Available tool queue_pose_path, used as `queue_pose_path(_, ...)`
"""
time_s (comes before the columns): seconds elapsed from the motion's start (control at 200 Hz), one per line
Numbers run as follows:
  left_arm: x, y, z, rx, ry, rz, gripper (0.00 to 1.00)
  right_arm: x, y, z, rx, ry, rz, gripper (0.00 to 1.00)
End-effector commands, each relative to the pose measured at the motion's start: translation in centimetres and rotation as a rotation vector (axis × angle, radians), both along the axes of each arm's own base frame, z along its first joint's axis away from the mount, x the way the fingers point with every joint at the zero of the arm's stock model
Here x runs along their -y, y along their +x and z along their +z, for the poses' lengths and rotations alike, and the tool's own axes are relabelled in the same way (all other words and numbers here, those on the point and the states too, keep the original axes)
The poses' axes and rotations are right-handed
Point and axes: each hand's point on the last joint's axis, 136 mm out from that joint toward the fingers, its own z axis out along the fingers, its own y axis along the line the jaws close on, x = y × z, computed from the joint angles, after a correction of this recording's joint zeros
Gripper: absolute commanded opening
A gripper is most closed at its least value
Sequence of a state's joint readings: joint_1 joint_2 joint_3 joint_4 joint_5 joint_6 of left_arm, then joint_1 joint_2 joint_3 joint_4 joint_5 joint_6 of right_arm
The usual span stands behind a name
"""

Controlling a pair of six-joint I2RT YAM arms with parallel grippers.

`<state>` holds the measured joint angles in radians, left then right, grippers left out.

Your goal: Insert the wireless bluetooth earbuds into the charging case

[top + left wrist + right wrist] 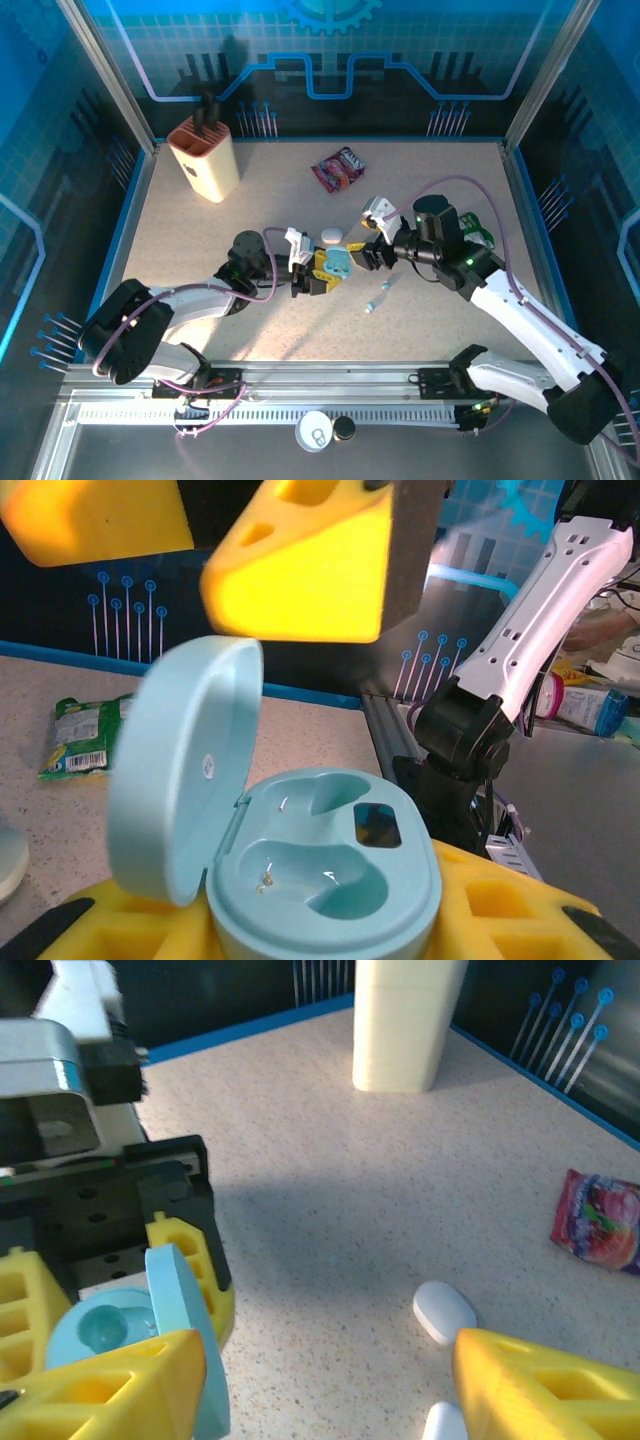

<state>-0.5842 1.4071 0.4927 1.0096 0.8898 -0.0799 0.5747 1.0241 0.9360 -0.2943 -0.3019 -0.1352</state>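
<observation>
My left gripper [325,272] is shut on the pale blue charging case [330,870], whose base sits between the yellow fingers [520,910]. The lid [185,780] stands open on the left, and both wells are empty. My right gripper [320,1390] hovers open just beyond the case. One of its yellow fingertips [100,1390] is beside the lid [185,1330], and nothing is between the jaws. In the top view, two tiny pale earbuds [380,290] lie on the table, right of the case and toward the front.
A white pebble-shaped case [445,1312] lies on the table near my right gripper, with another white piece [445,1425] below it. A cream holder [203,155] stands at the back left. A red snack packet [338,168] and a green packet [85,735] lie on the tabletop.
</observation>
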Motion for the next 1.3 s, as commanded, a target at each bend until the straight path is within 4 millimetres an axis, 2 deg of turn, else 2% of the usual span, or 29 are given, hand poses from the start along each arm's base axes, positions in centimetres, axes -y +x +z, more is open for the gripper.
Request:
queue_pose_path(0.0,-0.2,-0.8,2.7,0.112,-0.065,-0.041,0.39,-1.4,-2.3,2.1,0.04,0.106,0.127,0.68)
queue_pose_path(0.09,-0.2,-0.7,2.6,0.113,-0.064,-0.039,0.39,-2.3,-3.7,3.3,0.095,0.145,0.199,0.71)
queue_pose_path(0.135,-0.3,-0.7,2.5,0.109,-0.062,-0.037,0.39,-2.7,-4.1,3.3,0.119,0.134,0.227,0.72)
queue_pose_path(0.2,-0.3,-0.8,2.6,0.109,-0.063,-0.041,0.39,-3.3,-4.3,2.3,0.127,0.091,0.245,0.73)
queue_pose_path(0.28,-0.3,-0.9,2.8,0.113,-0.066,-0.043,0.39,-3.5,-3.6,0.9,0.107,0.04,0.225,0.74)
queue_pose_path(0.415,-0.5,-1.1,3.0,0.122,-0.071,-0.047,0.39,-3.7,-2.8,-0.5,0.079,0.003,0.211,0.7)
queue_pose_path(0.495,-0.6,-1.4,3.2,0.13,-0.073,-0.048,0.39,-3.6,-2.3,-0.7,0.066,0.001,0.187,0.63)
queue_pose_path(0.655,-0.8,-1.6,2.9,0.14,-0.06,-0.041,0.39,-3.3,-2.6,-0.7,0.028,0.028,0.201,0.41)
queue_pose_path(0.88,-0.7,-1.2,2.6,0.137,-0.048,-0.026,0.39,-3.2,-2.7,-0.9,0.015,0.026,0.207,0.0)
queue_pose_path(0.995,-0.7,-0.7,2.7,0.133,-0.05,0.005,0.43,-3.2,-2.5,-0.6,0.043,0.033,0.196,0.0)
queue_pose_path(1.056,-0.8,-0.1,2.7,0.116,-0.048,0.039,0.51,-3.3,-2.0,0.3,0.088,0.049,0.173,0.0)
queue_pose_path(1.076,-0.8,0.1,2.8,0.113,-0.049,0.048,0.54,-3.2,-2.0,-0.5,0.083,0.039,0.163,0.0)
queue_pose_path(1.291,-0.8,0.7,2.4,0.075,-0.046,0.082,0.69,-3.5,-1.7,0.2,0.173,0.046,0.139,0.0)
